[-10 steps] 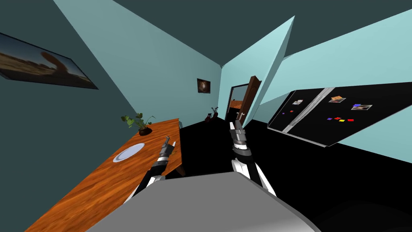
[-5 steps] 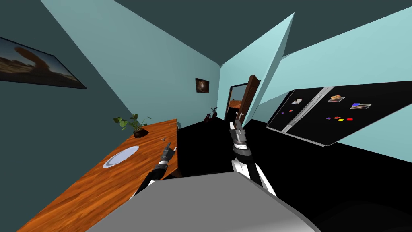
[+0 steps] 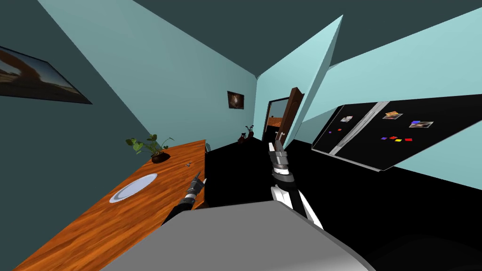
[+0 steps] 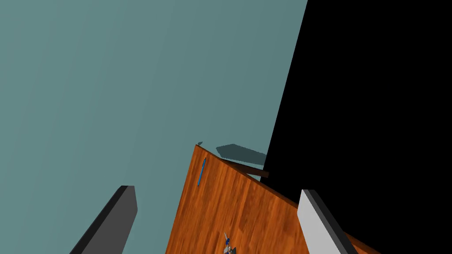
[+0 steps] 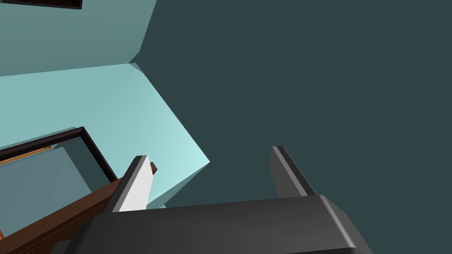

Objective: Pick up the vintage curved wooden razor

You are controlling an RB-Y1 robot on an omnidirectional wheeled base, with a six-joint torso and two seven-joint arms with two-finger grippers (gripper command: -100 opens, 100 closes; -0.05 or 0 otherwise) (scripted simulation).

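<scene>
The tiny razor [image 3: 188, 164] is lying on the wooden table [image 3: 117, 221], hidden in the head view behind the left gripper [image 3: 200, 178], whose fingers [image 4: 121, 216] are spread wide with nothing held, while the right gripper [image 3: 277, 145], off at 2 o'clock, is seen just as splayed and empty.

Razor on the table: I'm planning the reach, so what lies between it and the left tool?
I can't tell from the head view: the left tool hides the razor and whatever lies between them.
</scene>
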